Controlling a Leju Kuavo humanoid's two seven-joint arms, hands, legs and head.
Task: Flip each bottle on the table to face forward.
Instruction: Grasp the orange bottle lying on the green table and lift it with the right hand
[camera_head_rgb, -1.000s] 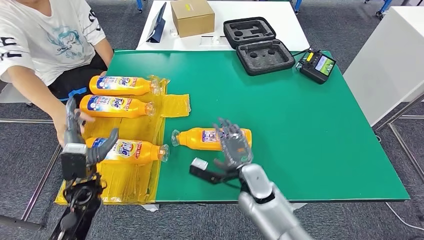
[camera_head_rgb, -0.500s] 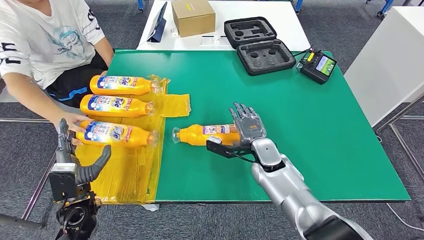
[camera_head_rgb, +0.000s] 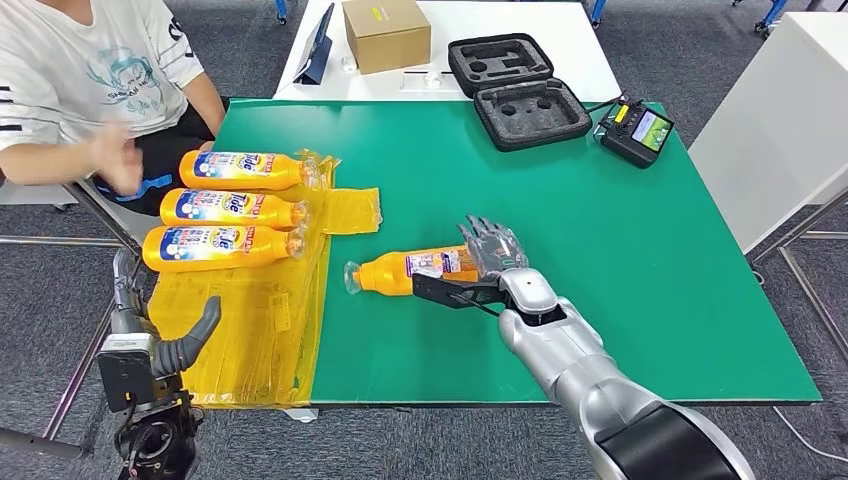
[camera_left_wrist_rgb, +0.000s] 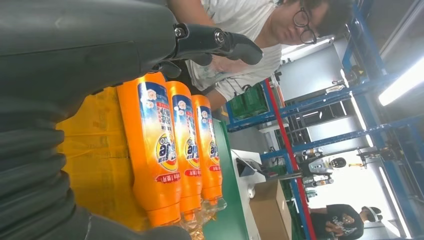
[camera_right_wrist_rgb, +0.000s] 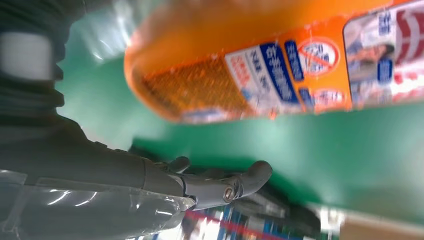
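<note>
An orange plastic bottle (camera_head_rgb: 415, 270) lies on its side on the green table (camera_head_rgb: 620, 250), clear cap end toward the crinkled yellow plastic sheet (camera_head_rgb: 260, 330), fine-print label showing (blurred in the right wrist view). The right hand (camera_head_rgb: 492, 262) rests at its base, fingers draped over the top, thumb along the near side; it is not gripping. 3 more bottles (camera_head_rgb: 222, 211) lie side by side on the sheet, blue-and-white labels up. The left hand (camera_head_rgb: 150, 335) hovers off the table's edge, fingers apart, holding nothing. A person's hand (camera_head_rgb: 115, 160) is raised nearby.
</note>
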